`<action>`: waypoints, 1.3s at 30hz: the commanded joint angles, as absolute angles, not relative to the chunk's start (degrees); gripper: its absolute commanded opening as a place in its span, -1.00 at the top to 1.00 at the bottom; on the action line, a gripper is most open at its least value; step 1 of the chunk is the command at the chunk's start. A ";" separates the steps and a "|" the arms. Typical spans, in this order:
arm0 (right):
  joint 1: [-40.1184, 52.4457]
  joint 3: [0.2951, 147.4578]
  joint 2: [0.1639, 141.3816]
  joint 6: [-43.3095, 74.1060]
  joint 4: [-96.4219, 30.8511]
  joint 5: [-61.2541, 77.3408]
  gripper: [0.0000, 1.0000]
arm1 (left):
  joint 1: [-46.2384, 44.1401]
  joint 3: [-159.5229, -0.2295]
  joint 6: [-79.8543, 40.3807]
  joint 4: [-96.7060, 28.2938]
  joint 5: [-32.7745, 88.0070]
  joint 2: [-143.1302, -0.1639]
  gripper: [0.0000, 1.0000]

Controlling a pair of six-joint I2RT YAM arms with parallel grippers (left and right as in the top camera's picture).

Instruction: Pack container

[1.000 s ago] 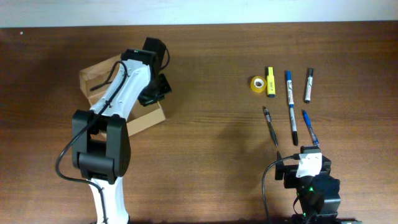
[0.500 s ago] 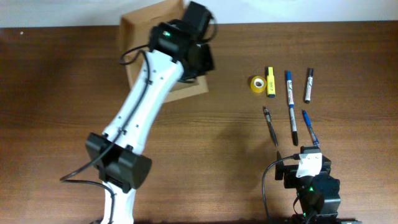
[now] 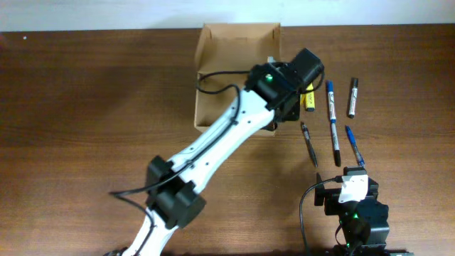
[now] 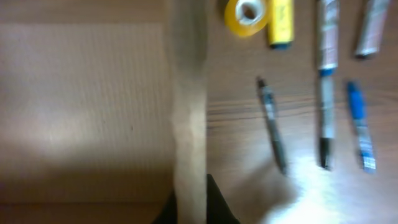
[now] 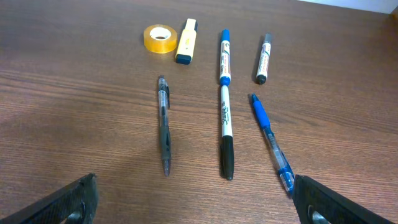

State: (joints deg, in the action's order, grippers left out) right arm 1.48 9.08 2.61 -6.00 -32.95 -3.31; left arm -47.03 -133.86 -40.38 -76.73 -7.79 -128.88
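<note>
Jaws of the left gripper [image 4: 191, 208] are pinched tight on the right-hand wall of the container [image 3: 234, 71], which sits at top centre of the overhead frame, its floor bare. The right gripper [image 5: 199, 202] gapes wide at lower right, empty. Tape roll [image 5: 160, 38], highlighter [image 5: 186, 41] and blue pen [image 5: 270, 142] lie outside it, so packing looks not yet begun.

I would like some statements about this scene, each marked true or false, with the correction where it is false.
1. The left gripper is shut on a wall of the container. True.
2. The right gripper holds the blue pen. False: it is open and empty; the pen lies on the table.
3. The tape roll lies beside the yellow highlighter. True.
4. A pen lies inside the container. False: the inside that shows is bare.
</note>
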 commanded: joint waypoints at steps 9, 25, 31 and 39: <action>1.10 8.64 2.07 -5.50 -33.01 -3.01 -0.99 | -46.22 -134.52 -40.66 -75.24 -10.35 -137.12 0.97; 1.10 8.64 2.07 -5.50 -33.01 -3.01 -0.99 | -42.30 -134.52 -42.63 -70.06 -8.80 -142.61 0.98; 1.10 8.64 2.07 -5.50 -33.01 -3.01 -0.98 | -40.51 -134.52 -44.38 -69.52 -7.57 -142.61 0.96; 1.10 8.64 2.07 -5.50 -33.01 -3.01 -0.98 | -40.07 -134.52 -44.27 -69.56 -6.87 -142.61 0.15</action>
